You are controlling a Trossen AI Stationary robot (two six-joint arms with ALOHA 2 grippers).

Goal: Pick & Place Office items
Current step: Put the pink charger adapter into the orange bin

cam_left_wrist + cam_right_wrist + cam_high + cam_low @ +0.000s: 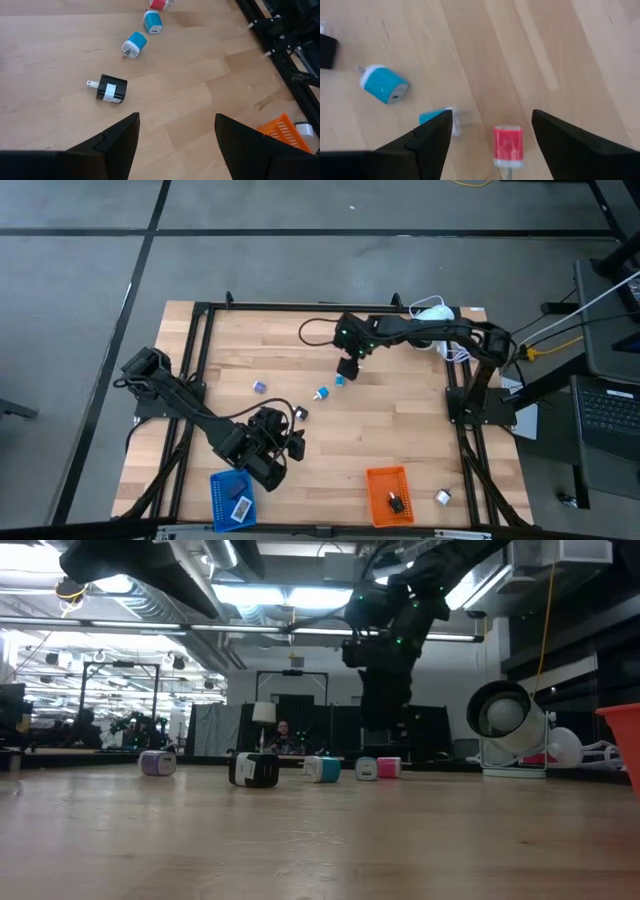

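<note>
Hovering wide-open, the right pincer point(492, 132) frames a small red charger point(508, 145), white-tipped, on the table.

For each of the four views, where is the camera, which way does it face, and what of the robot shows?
High: overhead, straight down; both arms, blue tray, orange tray.
Low: table height, level across; right arm above chargers.
Left wrist: past open left gripper toward black charger.
Right wrist: past open right gripper, down on red charger.
Shared: black charger also in high and low.
</note>
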